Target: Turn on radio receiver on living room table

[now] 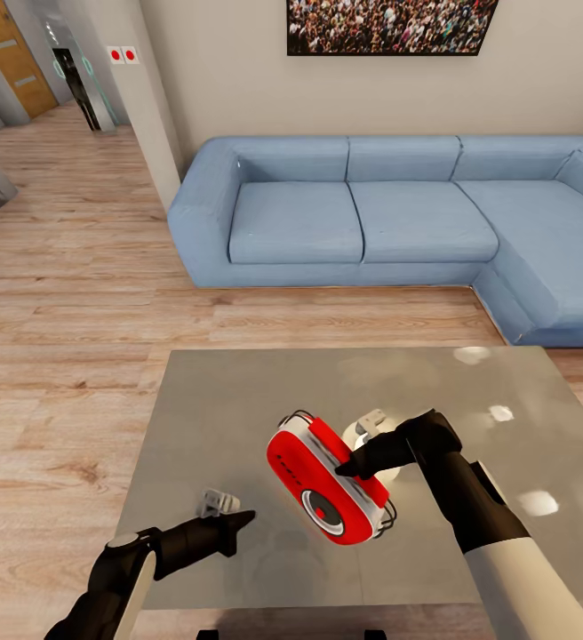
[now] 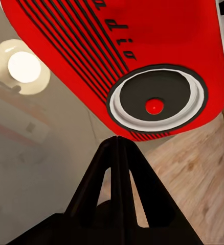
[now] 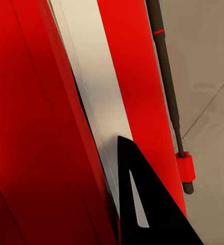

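Right gripper clamps the radio receiver; left gripper, pinched closed at its eight o'clock, could knock it loose by prodding off-centre.

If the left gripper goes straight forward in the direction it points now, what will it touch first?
Most likely the radio receiver: the left gripper, fingers together, aims just below its round dial. Depth is unclear; it might slip under the lower edge.
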{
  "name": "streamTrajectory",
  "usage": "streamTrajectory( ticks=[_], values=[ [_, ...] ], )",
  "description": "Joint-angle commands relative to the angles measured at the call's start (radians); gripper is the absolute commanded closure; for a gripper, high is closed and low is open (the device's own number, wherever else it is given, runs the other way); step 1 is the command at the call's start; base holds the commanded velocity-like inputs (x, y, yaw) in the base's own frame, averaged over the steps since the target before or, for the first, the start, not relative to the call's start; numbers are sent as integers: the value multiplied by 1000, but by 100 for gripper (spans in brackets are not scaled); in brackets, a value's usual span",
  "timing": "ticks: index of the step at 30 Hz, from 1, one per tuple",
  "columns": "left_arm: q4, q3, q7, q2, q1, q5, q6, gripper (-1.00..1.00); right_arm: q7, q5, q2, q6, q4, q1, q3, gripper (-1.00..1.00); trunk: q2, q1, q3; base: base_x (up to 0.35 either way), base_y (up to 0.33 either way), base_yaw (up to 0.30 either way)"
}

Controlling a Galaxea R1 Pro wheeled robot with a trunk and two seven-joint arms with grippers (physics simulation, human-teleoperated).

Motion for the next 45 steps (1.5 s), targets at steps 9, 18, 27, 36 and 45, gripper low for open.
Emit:
streamTrajectory(
  ticks=[9,18,27,36,45],
  values=[
    [0,0,-40,-3,0,0,0,100,0,-4,2,4,0,0,1,100,0,0,0,0,0,0],
    [-1,-2,-42,-7,0,0,1,100,-1,-3,3,4,0,0,2,100,0,0,0,0,0,0],
    [-2,-2,-83,-10,0,1,-2,100,1,-5,7,5,0,1,2,100,0,0,0,0,0,0],
    [-12,-4,-92,-21,0,2,0,100,2,-6,14,6,0,1,4,100,0,0,0,0,0,0],
    [-11,-5,-81,-63,0,-1,-3,100,8,-15,18,6,-12,1,7,100,0,0,0,0,0,0]
  ],
)
